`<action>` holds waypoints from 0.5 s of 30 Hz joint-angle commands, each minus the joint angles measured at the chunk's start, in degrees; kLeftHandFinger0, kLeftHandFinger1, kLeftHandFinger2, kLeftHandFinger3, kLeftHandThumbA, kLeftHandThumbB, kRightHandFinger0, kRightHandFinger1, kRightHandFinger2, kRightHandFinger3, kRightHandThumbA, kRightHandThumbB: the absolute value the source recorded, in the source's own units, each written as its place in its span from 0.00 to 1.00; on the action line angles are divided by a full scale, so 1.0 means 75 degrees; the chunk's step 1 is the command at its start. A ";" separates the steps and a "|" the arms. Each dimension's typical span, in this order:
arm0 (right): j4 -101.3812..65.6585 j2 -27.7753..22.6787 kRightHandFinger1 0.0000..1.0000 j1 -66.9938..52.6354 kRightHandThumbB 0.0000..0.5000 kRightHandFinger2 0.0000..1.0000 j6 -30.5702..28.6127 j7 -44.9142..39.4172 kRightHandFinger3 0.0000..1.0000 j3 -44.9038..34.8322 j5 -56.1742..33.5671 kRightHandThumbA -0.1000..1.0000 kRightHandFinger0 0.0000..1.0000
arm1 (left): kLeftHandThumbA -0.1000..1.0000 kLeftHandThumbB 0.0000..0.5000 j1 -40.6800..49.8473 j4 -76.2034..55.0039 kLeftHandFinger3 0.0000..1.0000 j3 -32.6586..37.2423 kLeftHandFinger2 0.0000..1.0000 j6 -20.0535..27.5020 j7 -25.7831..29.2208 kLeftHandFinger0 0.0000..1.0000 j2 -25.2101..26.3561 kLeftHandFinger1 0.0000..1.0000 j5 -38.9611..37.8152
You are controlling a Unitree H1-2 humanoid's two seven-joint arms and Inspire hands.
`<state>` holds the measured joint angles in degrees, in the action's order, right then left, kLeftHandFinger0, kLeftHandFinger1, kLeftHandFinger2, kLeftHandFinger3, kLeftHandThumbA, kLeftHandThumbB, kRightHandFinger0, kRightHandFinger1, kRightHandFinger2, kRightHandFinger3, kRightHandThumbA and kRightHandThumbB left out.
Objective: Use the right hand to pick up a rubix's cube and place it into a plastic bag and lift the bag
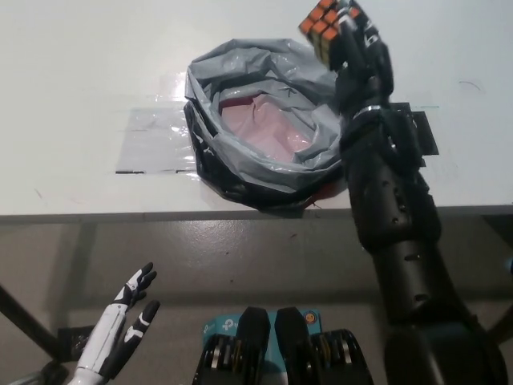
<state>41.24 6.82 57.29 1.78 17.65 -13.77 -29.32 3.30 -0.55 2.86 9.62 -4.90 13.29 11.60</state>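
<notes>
- Head view puts my right robot hand (353,44) at about 1 o'clock from the plastic bag (276,120), fingers clamped on the rubix's cube (323,26), which it holds up in the air over the bag's far right rim.
- The bag sits slumped open on the white worktop (80,72), its grey mouth rolled back with a pinkish lining showing inside; a black patch (417,132) lies on the worktop at its 3 o'clock.
- My left robot hand (128,317) rests low at 7 o'clock, below the worktop edge, fingers spread and holding nothing.
- I judge the cube is over the rim rather than the hollow, so I want to carry it toward 8 o'clock until it hangs above the pink centre before lowering.
- I plan to bring it down inside the mouth and only then loosen the fingers, so it cannot bounce off the crumpled rim.
- The forearm crosses the bag's right wall; I should keep it clear so the mouth stays open for the later lift.
</notes>
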 commanded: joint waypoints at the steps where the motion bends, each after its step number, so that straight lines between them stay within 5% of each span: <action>1: 0.1078 -0.0347 0.34 0.0920 0.23 0.77 -0.1236 -0.0318 0.81 0.0429 0.1030 0.00 0.00 | 0.96 0.21 -0.0035 -0.0298 1.00 0.0034 1.00 0.0056 -0.0080 1.00 0.0135 1.00 0.0056; 8: 0.2835 -0.0687 0.43 0.1514 0.21 0.83 -0.2150 0.0101 0.84 0.1418 0.2309 0.00 0.03 | 0.96 0.19 -0.0062 -0.0242 1.00 0.0086 1.00 0.0213 -0.0056 1.00 0.0157 1.00 0.0168; 15: 0.3467 -0.0769 0.32 0.1859 0.27 0.72 -0.2543 0.0297 0.70 0.1972 0.2851 0.00 0.00 | 0.96 0.21 -0.0133 -0.0189 1.00 0.0108 1.00 0.0245 -0.0055 1.00 0.0191 1.00 0.0193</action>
<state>66.06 1.83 64.79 -9.90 17.99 -1.72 -15.08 3.02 -0.67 3.47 9.65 -4.96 13.42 12.40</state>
